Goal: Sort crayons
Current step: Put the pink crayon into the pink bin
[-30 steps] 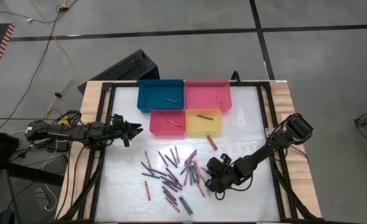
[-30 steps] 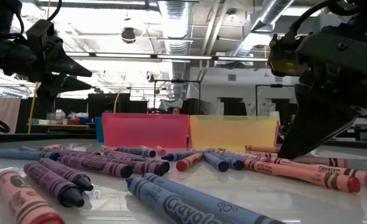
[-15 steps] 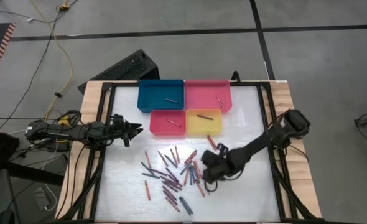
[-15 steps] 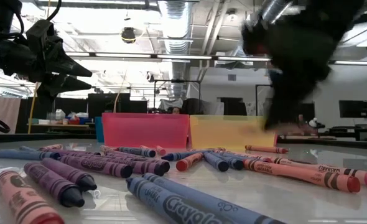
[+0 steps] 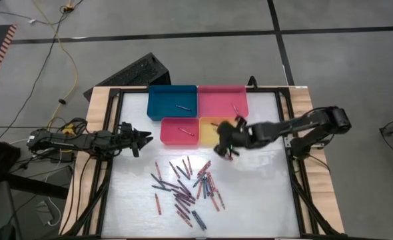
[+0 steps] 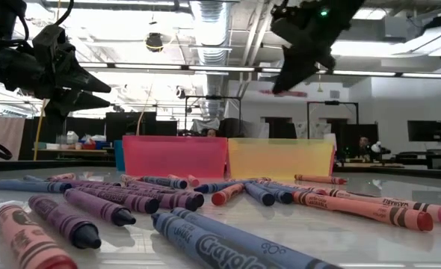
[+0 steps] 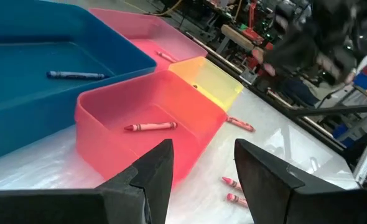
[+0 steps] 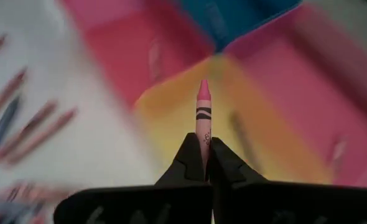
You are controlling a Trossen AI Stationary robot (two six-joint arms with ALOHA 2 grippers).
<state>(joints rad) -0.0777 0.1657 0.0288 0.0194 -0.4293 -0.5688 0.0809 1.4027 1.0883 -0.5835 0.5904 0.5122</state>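
Several crayons, red, pink, purple and blue, lie scattered on the white table below the four trays. My right gripper hangs high over the yellow tray, shut on a pink crayon. In the low view it stands well above the trays. My left gripper waits open at the table's left side, level, pointing at the red tray. The blue tray, the pink tray and the red tray each hold one crayon. My right gripper pinches the pink crayon's middle between its two fingertips. The crayon lies across the fingertips and sticks out on both sides of them. It is lifted clear, about level over the yellow tray.
The four trays stand together at the table's far middle. One loose crayon lies just near of the yellow tray. Black frame rails and wooden edges border the table. Bare white table lies to the right of the crayon pile.
My right gripper has risen from the right edge of the crayon pile and swung toward the far edge, ending above the yellow tray. It stayed shut and carried the pink crayon up clear of the table. The wrist has turned on the way.
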